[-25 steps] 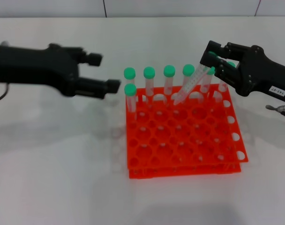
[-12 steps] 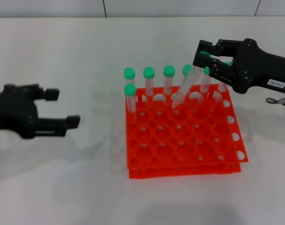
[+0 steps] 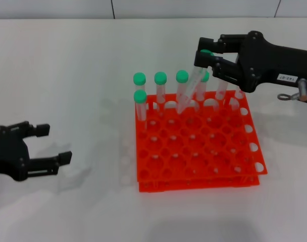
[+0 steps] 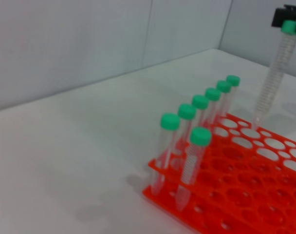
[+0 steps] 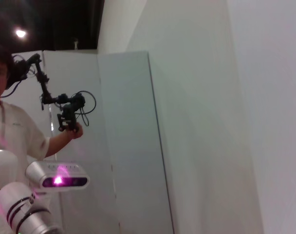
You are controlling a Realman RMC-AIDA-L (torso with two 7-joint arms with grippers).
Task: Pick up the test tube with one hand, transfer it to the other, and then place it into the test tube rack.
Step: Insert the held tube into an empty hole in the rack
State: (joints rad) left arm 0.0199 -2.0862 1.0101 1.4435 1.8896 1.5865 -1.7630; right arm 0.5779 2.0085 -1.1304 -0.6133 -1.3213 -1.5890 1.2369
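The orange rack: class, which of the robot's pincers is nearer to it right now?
The right. The right pincer hangs over the orange rack's back rows, gripping a green-capped tube. The left pincer sits open, well off to the rack's left.

Right hand [image 3: 210, 60] label [image 3: 286, 78]: print unreadable.

eight green-capped tubes [image 3: 160, 88] – one rack [image 3: 199, 156], two grippers [image 3: 206, 59]

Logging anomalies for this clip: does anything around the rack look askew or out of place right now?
One thing: the test tube in the right gripper hangs tilted over the back of the test tube rack, while the seated tubes stand upright. Held by its green cap, it looks mid-placement, not faulty. The left gripper sits open, away from the rack.
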